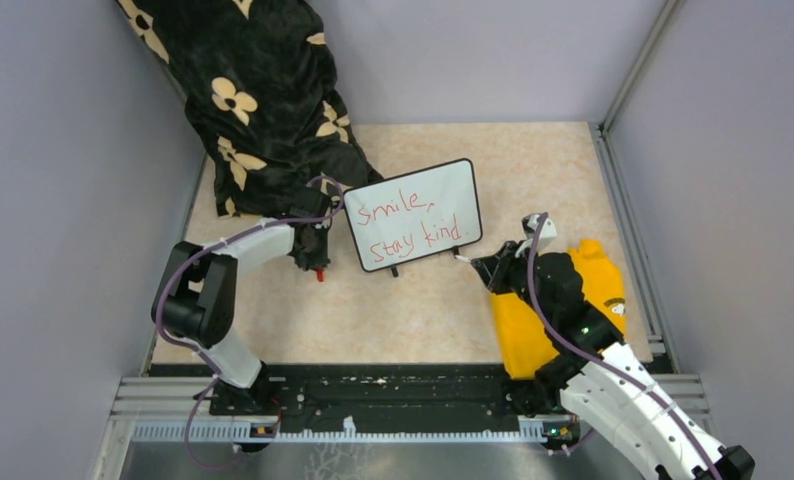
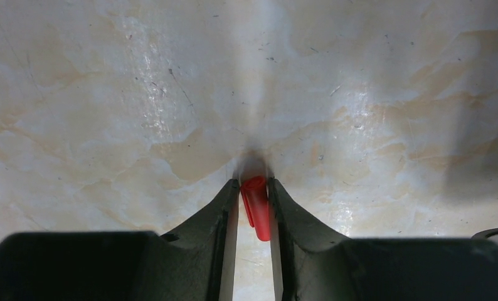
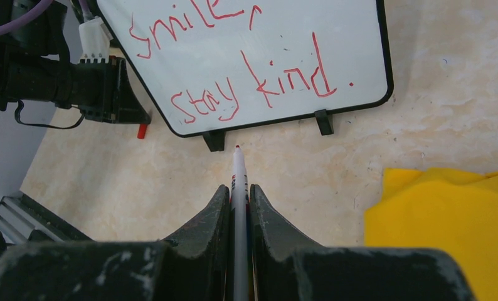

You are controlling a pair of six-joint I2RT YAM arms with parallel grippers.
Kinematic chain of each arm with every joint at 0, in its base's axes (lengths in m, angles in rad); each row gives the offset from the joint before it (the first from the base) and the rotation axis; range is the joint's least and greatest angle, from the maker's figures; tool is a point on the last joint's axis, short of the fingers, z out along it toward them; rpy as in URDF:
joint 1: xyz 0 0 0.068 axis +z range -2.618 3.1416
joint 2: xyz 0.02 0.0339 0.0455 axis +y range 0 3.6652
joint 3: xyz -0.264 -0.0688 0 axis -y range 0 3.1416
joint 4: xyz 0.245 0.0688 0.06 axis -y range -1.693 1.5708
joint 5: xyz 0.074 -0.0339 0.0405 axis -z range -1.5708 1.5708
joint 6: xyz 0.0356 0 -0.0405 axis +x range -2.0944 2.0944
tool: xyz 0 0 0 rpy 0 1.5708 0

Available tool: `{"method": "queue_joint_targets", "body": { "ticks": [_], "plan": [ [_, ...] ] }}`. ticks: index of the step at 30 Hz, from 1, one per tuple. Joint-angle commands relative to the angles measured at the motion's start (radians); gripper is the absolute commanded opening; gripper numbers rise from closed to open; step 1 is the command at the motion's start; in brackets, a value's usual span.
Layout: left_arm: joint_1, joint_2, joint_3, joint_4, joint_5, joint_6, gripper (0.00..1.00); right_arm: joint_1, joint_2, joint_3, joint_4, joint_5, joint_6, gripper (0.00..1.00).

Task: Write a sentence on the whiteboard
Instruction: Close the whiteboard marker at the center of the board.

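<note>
While the whiteboard [image 1: 413, 215] is stood at the middle of the table [image 1: 423, 310] (sentence [image 3: 290, 78] "Smile, Stay kind." on it), a red cap [image 2: 256, 210] is between the open jaws of the left gripper [image 2: 253, 183] and a marker [image 3: 238, 172] is clamped in the right gripper [image 3: 238, 188].

Between the jaws of your left gripper [image 2: 254, 185] sits the small red plastic cap [image 2: 256, 210], above the beige marbled table top [image 2: 140, 94]. Just right of these jaws stands the small white board with thin black frame [image 1: 413, 215], and the red handwritten sentence [image 1: 408, 222] is on it. The jaws of your right gripper [image 3: 237, 188] hold the thin white marker pen [image 3: 238, 166]. The board's foot stands just ahead of the pen's tip, not touching it. The yellow cloth [image 3: 447, 226] lies right of these jaws. The black flowered fabric [image 1: 263, 100] lies beyond the left jaws.
</note>
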Motion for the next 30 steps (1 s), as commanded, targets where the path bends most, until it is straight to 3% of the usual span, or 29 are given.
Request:
{"method": "queue_joint_targets", "body": {
  "ticks": [1, 5, 13, 22, 30],
  "plan": [
    [-0.008, 0.019, -0.047, -0.076, -0.003, 0.004, 0.29, 0.011, -0.015, 0.057, 0.026, 0.013, -0.019, 0.00],
    [-0.012, 0.018, -0.050, -0.076, 0.000, 0.002, 0.27, 0.010, -0.015, 0.060, 0.023, 0.013, -0.022, 0.00],
    [-0.013, -0.051, -0.082, -0.097, 0.005, -0.041, 0.49, 0.011, -0.022, 0.058, 0.019, 0.017, -0.021, 0.00],
    [-0.013, -0.038, -0.086, -0.078, 0.005, -0.059, 0.44, 0.010, -0.019, 0.051, 0.027, 0.014, -0.009, 0.00],
    [-0.013, 0.011, -0.043, -0.063, 0.020, -0.075, 0.46, 0.011, -0.034, 0.044, 0.014, 0.019, -0.003, 0.00]
  ]
}}
